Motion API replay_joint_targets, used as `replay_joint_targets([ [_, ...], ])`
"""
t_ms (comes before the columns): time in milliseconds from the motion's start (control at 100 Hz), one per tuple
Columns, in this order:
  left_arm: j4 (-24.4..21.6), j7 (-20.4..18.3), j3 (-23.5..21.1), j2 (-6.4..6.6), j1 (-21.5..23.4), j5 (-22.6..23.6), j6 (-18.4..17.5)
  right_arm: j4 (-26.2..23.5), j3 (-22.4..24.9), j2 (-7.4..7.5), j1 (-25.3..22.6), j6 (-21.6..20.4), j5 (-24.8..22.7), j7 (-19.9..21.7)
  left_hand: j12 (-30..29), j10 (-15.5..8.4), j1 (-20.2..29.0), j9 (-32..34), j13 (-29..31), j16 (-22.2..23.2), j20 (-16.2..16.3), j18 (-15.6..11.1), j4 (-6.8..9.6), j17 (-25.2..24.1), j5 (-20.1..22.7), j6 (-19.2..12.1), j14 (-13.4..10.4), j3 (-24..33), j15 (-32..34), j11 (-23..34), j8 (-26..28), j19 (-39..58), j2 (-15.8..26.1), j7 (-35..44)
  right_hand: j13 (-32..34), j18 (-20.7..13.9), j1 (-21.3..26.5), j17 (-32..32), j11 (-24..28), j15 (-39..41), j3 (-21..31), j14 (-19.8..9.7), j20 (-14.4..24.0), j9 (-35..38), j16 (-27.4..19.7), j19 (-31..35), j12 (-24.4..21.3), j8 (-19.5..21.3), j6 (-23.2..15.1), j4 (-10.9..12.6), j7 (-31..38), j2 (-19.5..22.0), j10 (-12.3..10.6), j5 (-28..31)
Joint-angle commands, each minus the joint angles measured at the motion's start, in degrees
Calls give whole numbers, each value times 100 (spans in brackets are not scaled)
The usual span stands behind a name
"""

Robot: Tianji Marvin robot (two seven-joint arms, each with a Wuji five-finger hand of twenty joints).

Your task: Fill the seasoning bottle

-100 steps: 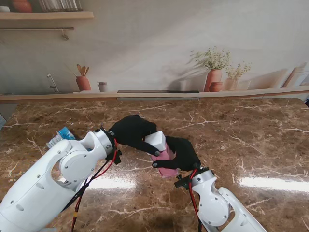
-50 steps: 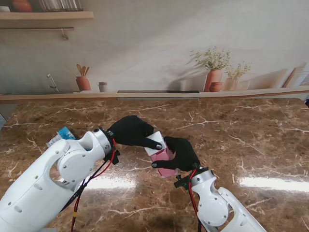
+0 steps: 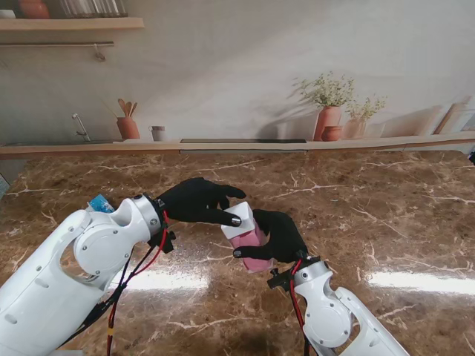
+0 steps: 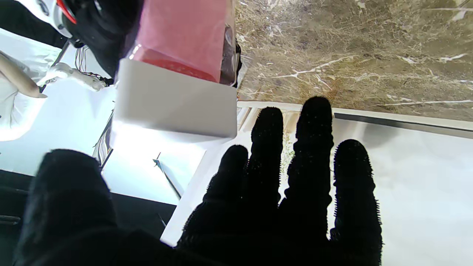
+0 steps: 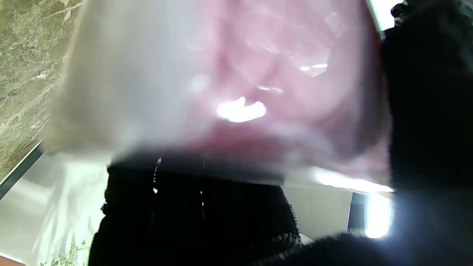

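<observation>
Marble in brown with pale veins makes up our glossy table top (image 3: 356, 215), which runs back to a light ledge along its far edge. On that ledge we see terracotta pots of dried flowers (image 3: 328, 111) toward the right and a small clay jar of wooden utensils (image 3: 128, 122) toward the left, all against a plain pale wall; a wooden shelf (image 3: 70, 24) sits high in the far left corner. Window glare lies in bright patches on the polished stone near us.

Our square seasoning bottle with translucent pink walls and a flat white cap (image 3: 245, 231) is held tilted in the air above the middle of the surface, a little nearer to us than centre. Our right hand (image 3: 276, 237), in a black knitted glove, is wrapped around the pink body, gripping it; its wrist view is filled by blurred pink plastic and white cap. Our left hand (image 3: 199, 202), gloved the same, has its fingers spread and holds nothing, one fingertip (image 3: 235, 220) at the cap's edge; we cannot tell whether it touches. From the left wrist, the matte white cap (image 4: 173, 99) shows boxy, with rounded corners.

A blue and white packet (image 3: 95, 208) lies near the left edge, partly hidden by the smooth white left arm.
</observation>
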Motion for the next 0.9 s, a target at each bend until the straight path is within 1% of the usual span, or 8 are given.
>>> replay_joint_targets([
  [0,9,-44,-33,49,-35,9,-68,-35,10,-24,-37,-8,26,58,-97,-93,-240,-287,-234,-103,-97,-75,191,-226,-432,-440,33,43,-180,-155,-154,-149,285,-247,354,-157,1464,36,652,392,2888,-780,168,342,174,223,193,287,-2378,447,1015,1204,-1103,571],
  [180,44,-322,-142,96,-42,-482,-247,-37,17,-24,-42,-6,30,58,-323,-220,299,-1319,-949,-361,-108,219,546,-734,-1181,-1328,172,239,-769,-744,-134,-733,637,-632,356,-156,1465,36,652,395,2891,-779,168,343,176,223,192,287,-2372,447,1017,1200,-1098,577],
  [290,28,-513,-232,133,-51,-641,-249,-39,21,-21,-46,-8,30,68,-452,-200,-230,-1883,-1304,-541,39,328,2269,-938,-1476,-1518,316,3548,-1042,-1054,22,-1210,94,-959,355,-156,1462,36,652,394,2892,-779,168,344,176,223,192,285,-2378,446,1015,1201,-1100,575],
  [350,28,-482,-255,126,-36,-640,-244,-39,21,-21,-48,-10,32,69,-504,-242,-108,-2072,-1336,-623,60,368,1824,-977,-1655,-1810,339,6109,-1094,-1124,60,-1305,-870,-1058,355,-156,1460,36,653,394,2892,-779,168,345,176,223,192,286,-2375,445,1016,1201,-1101,576],
  [400,17,-501,-262,133,-39,-607,-248,-36,20,-22,-47,-10,32,66,-557,-355,563,-2346,-1437,-751,56,373,536,-1082,-1882,-2101,273,7450,-1181,-1146,72,-1461,-1807,-1101,355,-156,1461,36,652,394,2893,-779,168,343,176,223,192,285,-2375,446,1015,1203,-1104,575],
  [450,15,-585,-255,155,-65,-584,-300,-33,18,-24,-46,-7,40,65,-583,-384,1291,-2729,-1582,-827,0,388,32,-1266,-2089,-2247,178,7892,-1259,-1151,115,-1674,-2422,-1113,356,-156,1464,36,654,394,2893,-781,168,346,176,223,194,284,-2376,446,1013,1202,-1102,575],
  [610,38,-945,-132,260,-227,-491,-639,-29,2,-26,-33,1,55,69,-584,-490,2595,-3369,-1839,-894,-35,294,-140,-1474,-2352,-2221,21,7043,-1342,-959,299,-2115,-2373,-1135,353,-156,1462,36,654,394,2892,-782,168,346,177,223,194,279,-2381,445,1009,1204,-1096,575],
  [890,7,-1308,114,353,-468,-380,-764,-27,-6,-22,-23,-16,45,82,-186,-846,1820,-3207,-1615,-540,311,69,-280,-1341,-1891,-2144,-341,6287,-1139,-627,983,-2004,-2396,-748,351,-156,1483,36,656,398,2897,-779,168,343,179,223,198,280,-2367,440,1009,1215,-1104,585],
])
